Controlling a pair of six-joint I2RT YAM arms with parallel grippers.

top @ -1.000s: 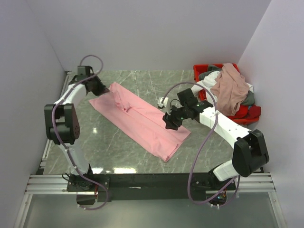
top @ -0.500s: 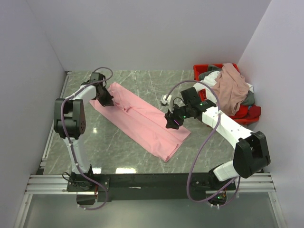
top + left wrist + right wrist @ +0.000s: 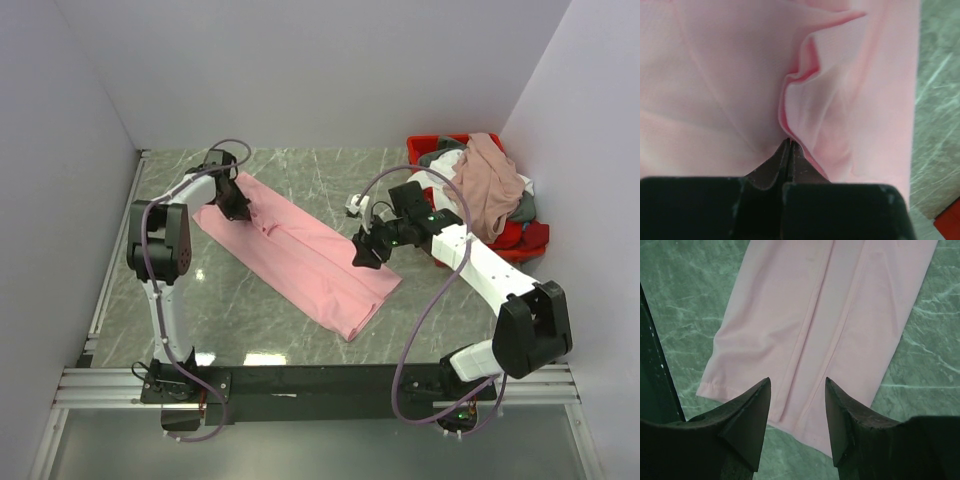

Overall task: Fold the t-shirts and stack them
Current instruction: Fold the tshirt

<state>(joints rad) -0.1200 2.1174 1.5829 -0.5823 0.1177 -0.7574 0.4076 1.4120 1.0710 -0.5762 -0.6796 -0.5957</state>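
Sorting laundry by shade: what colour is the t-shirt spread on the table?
The t-shirt is plain light pink; top view shows it best.

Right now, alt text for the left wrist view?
The left gripper, jaws shut, is right beside a raised pucker in the pink shirt, which fills most of the view, with creases around the pucker. Green marbled table shows along the right edge.

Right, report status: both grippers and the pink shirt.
Left gripper shut and empty, touching the pink t-shirt. Right gripper open over its hem end. Other t-shirts heaped on red bin, off to the side.
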